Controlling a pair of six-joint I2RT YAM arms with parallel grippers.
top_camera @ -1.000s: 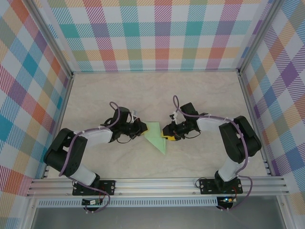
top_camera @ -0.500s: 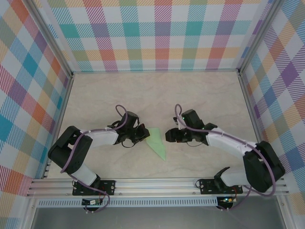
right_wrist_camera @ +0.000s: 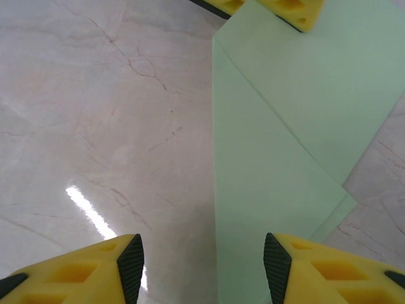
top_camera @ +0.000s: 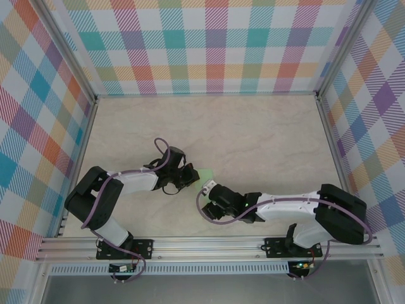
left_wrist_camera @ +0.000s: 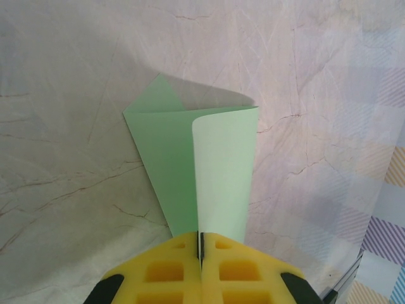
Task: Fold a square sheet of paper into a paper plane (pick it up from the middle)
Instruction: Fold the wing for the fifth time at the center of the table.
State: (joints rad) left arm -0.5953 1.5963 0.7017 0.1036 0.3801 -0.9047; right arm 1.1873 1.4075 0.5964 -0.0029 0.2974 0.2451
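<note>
The square sheet of paper (top_camera: 207, 172) is pale green and folded into a narrow pointed shape lying on the table. In the left wrist view the paper (left_wrist_camera: 183, 164) has one flap curling upward, and my left gripper (left_wrist_camera: 201, 244) is shut on its near end. From the top, the left gripper (top_camera: 192, 178) sits at the paper's left edge. My right gripper (top_camera: 209, 189) hovers low over the paper's near tip and hides it. In the right wrist view the right gripper (right_wrist_camera: 202, 266) is open, one finger over bare table and one over the paper (right_wrist_camera: 278, 126).
The beige marbled table (top_camera: 266, 133) is boxed in by plaid walls (top_camera: 215, 44) on three sides. An aluminium rail (top_camera: 209, 248) runs along the near edge by the arm bases. The left gripper's yellow fingers (right_wrist_camera: 278, 7) show at the top of the right wrist view.
My right arm has swung from the paper's right side round to its near tip, and its jaws have widened. The left gripper has kept its grip on the paper.
</note>
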